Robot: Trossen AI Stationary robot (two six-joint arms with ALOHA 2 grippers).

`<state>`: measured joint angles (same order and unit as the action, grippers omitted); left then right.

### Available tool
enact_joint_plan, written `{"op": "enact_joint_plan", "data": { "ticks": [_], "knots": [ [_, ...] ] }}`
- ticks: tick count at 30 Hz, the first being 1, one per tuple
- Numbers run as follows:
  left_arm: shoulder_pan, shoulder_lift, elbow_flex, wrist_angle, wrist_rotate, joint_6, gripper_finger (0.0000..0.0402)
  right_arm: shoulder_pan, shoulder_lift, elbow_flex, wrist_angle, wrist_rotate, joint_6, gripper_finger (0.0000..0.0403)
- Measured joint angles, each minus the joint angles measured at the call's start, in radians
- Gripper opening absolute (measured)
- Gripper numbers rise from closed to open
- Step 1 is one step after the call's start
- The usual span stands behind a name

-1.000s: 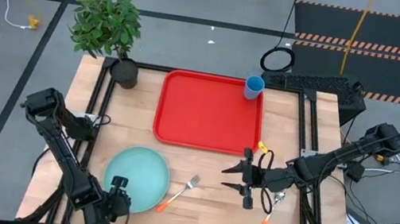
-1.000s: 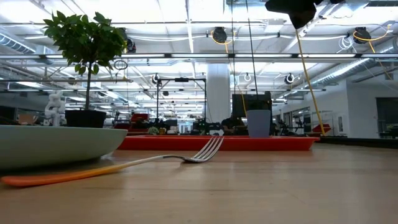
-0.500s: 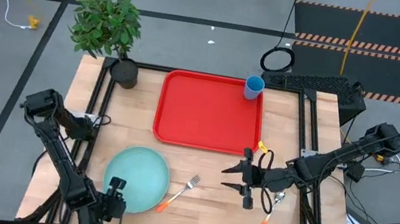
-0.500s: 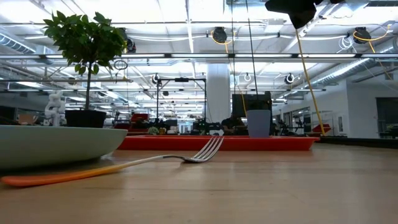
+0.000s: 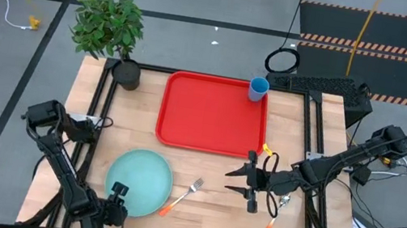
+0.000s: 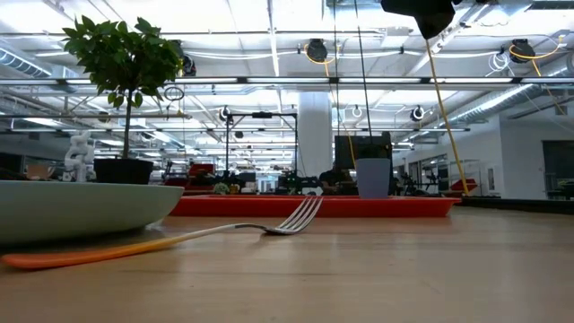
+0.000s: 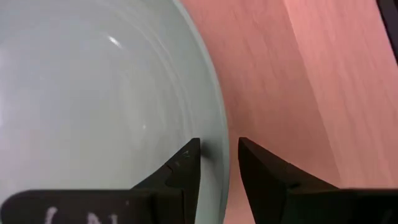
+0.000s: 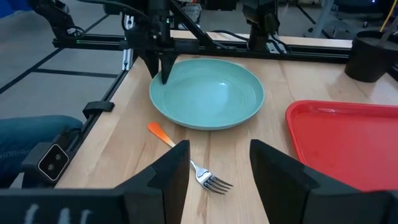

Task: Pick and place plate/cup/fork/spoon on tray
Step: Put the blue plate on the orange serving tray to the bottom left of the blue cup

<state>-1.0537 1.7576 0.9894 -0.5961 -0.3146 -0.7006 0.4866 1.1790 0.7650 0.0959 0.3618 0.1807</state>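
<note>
The mint plate (image 5: pixel 140 179) rests flat on the wood table, near left. My left gripper (image 7: pixel 219 152) points down at the plate's near-left rim (image 7: pixel 214 134), open by a narrow gap: one finger stands over the plate's inside, the other outside over the wood. It also shows in the right wrist view (image 8: pixel 163 76). The orange-handled fork (image 5: pixel 184 194) lies just right of the plate. The spoon (image 5: pixel 276 214) lies under my right arm. My right gripper (image 5: pixel 238 181) is open and empty, raised, pointing toward the fork. The blue cup (image 5: pixel 258 88) stands at the far right corner of the red tray (image 5: pixel 214 114).
A dark plant pot (image 5: pixel 125 74) with a leafy plant stands at the table's far left, beside the tray. A small yellow piece (image 5: pixel 266 149) lies by the tray's near right corner. Bare wood lies between the fork and the tray's near rim.
My left arm has drawn back a little toward the table's near left corner, while its gripper has stayed at the plate's near-left rim. The plate, fork and right arm have kept still.
</note>
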Motion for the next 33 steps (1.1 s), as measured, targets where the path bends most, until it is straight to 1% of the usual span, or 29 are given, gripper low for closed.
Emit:
{"op": "enact_joint_plan", "data": {
  "ticks": [11,14,20,22,26,30,33],
  "knots": [
    [-0.003,0.003,0.002,0.020,-0.002,0.019,0.0105,0.000,0.000,0.000,0.001,0.000,-0.002,0.0160],
    [-0.002,0.003,0.002,0.020,-0.005,0.023,0.0083,0.000,0.000,0.000,0.001,0.000,-0.002,0.0160],
    [-0.004,0.001,0.004,0.017,-0.021,0.026,0.0014,0.000,0.000,0.000,0.001,0.000,-0.002,0.0160],
    [-0.003,0.000,0.004,0.017,-0.022,0.019,0.0012,0.000,0.000,0.000,0.000,0.000,-0.002,0.0160],
    [-0.003,0.000,0.004,0.018,-0.010,0.019,0.0021,0.000,0.000,0.000,0.000,0.000,-0.002,0.0160],
    [-0.002,-0.020,0.013,0.003,-0.008,0.019,0.0008,0.000,0.000,0.000,0.000,0.000,-0.002,0.0160],
    [-0.003,-0.048,0.045,-0.006,-0.005,0.024,0.0008,0.000,0.000,0.000,-0.001,0.000,-0.002,0.0160]
  ]
}}
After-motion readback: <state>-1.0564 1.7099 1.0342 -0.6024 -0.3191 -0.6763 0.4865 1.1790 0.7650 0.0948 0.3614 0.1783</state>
